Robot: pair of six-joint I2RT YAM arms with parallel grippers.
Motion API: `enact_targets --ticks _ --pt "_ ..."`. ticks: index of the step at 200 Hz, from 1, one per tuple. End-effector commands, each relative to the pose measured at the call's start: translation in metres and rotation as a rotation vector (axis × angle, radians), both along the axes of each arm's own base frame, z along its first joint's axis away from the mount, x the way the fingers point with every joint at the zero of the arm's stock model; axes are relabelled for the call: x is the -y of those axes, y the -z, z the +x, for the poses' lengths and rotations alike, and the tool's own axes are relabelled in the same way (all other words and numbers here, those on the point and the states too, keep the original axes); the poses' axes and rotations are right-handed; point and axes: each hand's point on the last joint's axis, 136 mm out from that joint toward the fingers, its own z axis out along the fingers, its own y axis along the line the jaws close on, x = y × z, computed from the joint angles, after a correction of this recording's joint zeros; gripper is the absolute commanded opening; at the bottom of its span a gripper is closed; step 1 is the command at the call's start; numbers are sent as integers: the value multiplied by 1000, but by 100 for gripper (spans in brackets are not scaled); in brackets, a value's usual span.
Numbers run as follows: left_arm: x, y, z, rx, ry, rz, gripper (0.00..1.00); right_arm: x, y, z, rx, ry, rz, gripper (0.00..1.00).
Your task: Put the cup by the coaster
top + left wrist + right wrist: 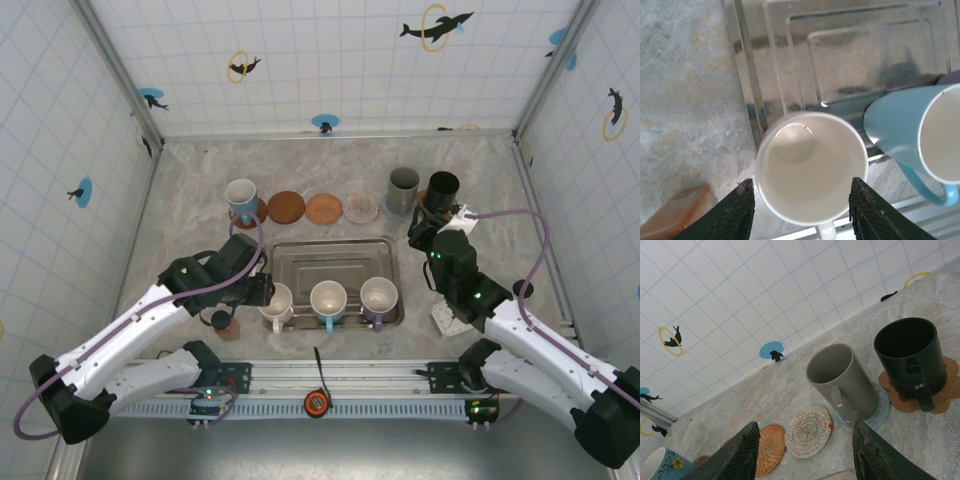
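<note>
A white cup [810, 167] stands upright at the near left corner of the metal tray [330, 252]. My left gripper [802, 182] is part open above its left side, not yet around it, and the cup rests on the tray. In the top view that gripper [262, 292] sits at the tray's left edge. Three bare coasters lie in a row behind the tray: brown [286, 207], orange [323, 209] and multicoloured [361, 208]. My right gripper [805, 425] is open and holds nothing, hovering near the grey cup [842, 377].
A blue-handled cup [328, 298] and a purple cup [379, 296] stand in the tray beside the white one. A floral cup [241, 197], the grey cup and a black cup [443, 187] stand on coasters at the back. A brown block [677, 215] lies left of the tray.
</note>
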Motion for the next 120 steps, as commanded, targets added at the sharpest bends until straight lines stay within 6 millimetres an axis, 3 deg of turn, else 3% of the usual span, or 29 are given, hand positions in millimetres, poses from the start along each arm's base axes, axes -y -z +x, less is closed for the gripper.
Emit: enact_targets --ticks 1,39,120 --pt "0 -5 -18 -59 37 -17 51 1 -5 2 25 12 32 51" --pt "6 3 -34 -126 94 -38 51 0 -4 3 21 6 32 51" --pt "-7 20 -58 -227 117 18 51 -4 -1 6 13 -2 38 51"
